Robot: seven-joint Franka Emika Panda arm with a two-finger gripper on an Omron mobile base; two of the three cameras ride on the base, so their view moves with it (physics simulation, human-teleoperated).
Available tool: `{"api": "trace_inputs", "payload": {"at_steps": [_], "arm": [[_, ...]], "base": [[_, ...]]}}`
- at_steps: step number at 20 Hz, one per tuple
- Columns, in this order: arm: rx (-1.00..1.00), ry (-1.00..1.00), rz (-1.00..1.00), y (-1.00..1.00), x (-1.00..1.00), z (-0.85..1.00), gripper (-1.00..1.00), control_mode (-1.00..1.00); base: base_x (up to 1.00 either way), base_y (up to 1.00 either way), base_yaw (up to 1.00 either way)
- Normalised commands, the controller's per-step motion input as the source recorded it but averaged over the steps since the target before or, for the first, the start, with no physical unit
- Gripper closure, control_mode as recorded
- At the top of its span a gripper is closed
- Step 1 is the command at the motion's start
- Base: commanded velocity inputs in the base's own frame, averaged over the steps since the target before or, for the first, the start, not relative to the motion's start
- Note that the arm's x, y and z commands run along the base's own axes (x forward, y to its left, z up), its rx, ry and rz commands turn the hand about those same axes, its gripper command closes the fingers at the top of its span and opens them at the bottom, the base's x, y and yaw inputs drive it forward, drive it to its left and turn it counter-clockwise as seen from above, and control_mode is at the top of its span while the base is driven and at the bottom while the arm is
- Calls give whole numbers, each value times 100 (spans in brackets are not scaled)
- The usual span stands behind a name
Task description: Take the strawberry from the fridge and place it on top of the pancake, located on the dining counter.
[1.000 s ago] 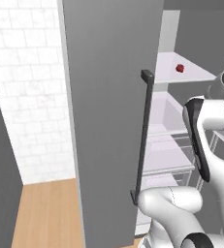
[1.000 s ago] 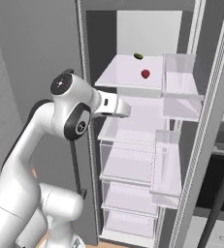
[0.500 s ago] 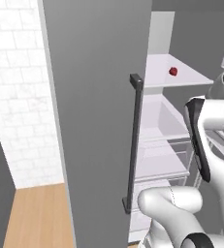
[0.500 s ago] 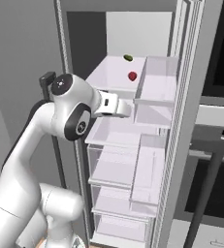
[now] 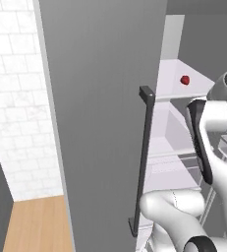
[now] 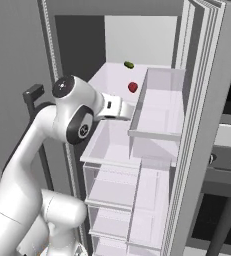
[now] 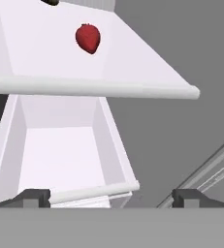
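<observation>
We see the strawberry (image 7: 88, 38) lying loose on the fridge's (image 5: 105, 98) upper white shelf (image 7: 133, 63), at the upper left of the hand view and above centre in the right base view. Our gripper (image 7: 111, 197) sits wide open and empty, lower than that shelf and short of it. We judge it is spread ready to close round the berry once raised.

Red strawberry (image 7: 88, 38) on white shelf (image 7: 108, 58); grey fridge (image 5: 105, 123) door, black handle (image 5: 143, 157); white brick wall (image 5: 16, 98).
</observation>
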Motion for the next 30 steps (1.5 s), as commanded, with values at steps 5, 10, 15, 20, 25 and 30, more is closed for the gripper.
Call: {"api": "trace_inputs", "payload": {"at_steps": [5,10,15,20,25,30], "arm": [[8,-6,0,-2,60,49,-100,-100],[4,0,-2,0,95,17,-100,-100],[2,0,0,-3,81,1,-100,-100],[2,-1,3,-19,64,-3,-100,-100],[0,0,8,-25,68,-10,-100,-100],[0,3,6,-4,79,-6,-100,-100]], "base": [[0,0,0],[0,0,0],[0,0,0],[0,0,0],[0,0,0],[0,0,0]]}}
